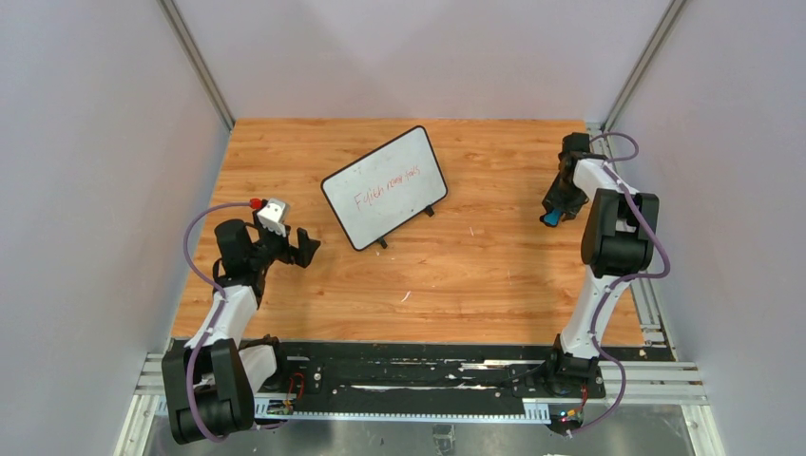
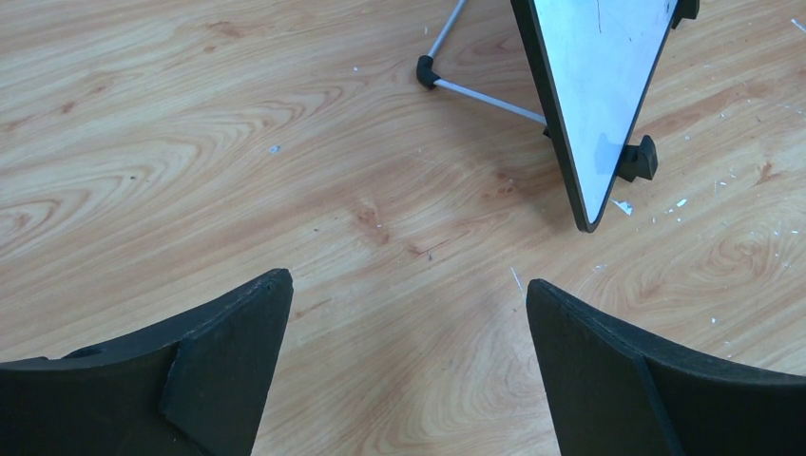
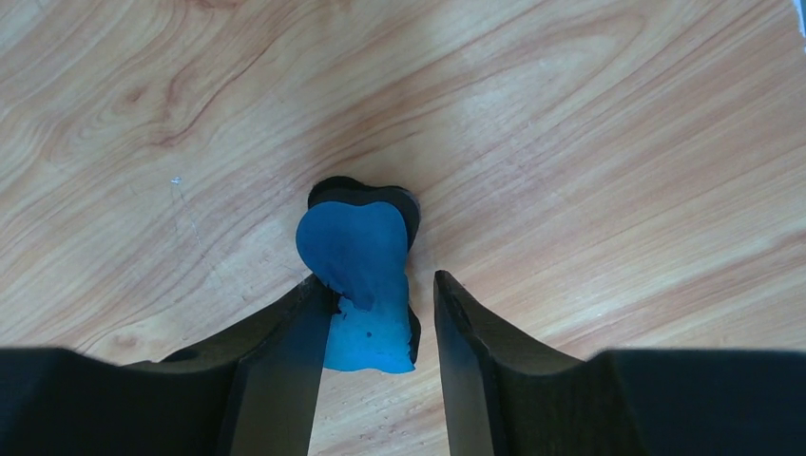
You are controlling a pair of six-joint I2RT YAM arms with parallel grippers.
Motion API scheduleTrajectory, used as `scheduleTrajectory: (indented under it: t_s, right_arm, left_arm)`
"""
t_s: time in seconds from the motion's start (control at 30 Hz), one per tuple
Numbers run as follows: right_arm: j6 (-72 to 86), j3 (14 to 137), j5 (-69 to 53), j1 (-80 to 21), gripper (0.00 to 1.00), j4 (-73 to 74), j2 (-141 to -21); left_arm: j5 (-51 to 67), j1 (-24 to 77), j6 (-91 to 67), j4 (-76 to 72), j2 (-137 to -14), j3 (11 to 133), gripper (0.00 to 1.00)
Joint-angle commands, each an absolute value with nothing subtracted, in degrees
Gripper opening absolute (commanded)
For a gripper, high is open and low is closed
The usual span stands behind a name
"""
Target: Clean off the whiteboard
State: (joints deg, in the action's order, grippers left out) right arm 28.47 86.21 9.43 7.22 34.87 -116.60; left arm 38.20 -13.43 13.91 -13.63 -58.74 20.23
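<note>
The whiteboard [image 1: 385, 187], white with a thin black frame and red handwriting, stands tilted on small feet at the table's middle back. Its lower corner shows in the left wrist view [image 2: 599, 85]. My left gripper [image 1: 288, 249] is open and empty above bare wood, to the left of the board and nearer than it [image 2: 409, 285]. My right gripper [image 1: 556, 211] is low at the far right, well right of the board. Its jaws [image 3: 380, 281] straddle a blue eraser [image 3: 356, 247] with a black underside. The left finger touches it and a gap shows at the right finger.
Grey walls close in the wooden table [image 1: 475, 275] on the left, back and right. A thin metal stand leg [image 2: 485, 100] and a black foot [image 2: 637, 160] stick out from the board's base. The black rail [image 1: 409, 375] with the arm bases runs along the near edge.
</note>
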Motion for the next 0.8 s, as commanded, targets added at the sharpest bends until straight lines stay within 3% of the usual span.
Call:
scheduleTrajectory:
  t_s: [0.0,0.23,0.47,0.63,0.77]
  right_arm:
    - [27.96,86.77,8.31,8.17,0.44,35.16,-117.87]
    - [27.79,86.84,7.56,8.09,0.4,34.82,-118.32]
    - [27.55,86.38,7.81,7.87,0.24,34.68,-117.42]
    - [27.3,85.51,8.67,7.24,0.2,34.63,-115.85]
    - [26.46,83.43,8.59,6.48,0.07,33.55,-113.93]
  left_arm:
    - [38.14,-13.62,14.48,-14.24,-58.96,20.83,0.98]
    - [38.14,-13.63,14.46,-14.19,-59.13,20.92,0.98]
    - [38.22,-13.65,14.47,-14.24,-59.17,20.97,0.98]
    - [37.94,-13.62,14.41,-14.24,-59.07,20.9,0.97]
    - [37.57,-13.62,14.09,-14.22,-59.04,20.97,0.96]
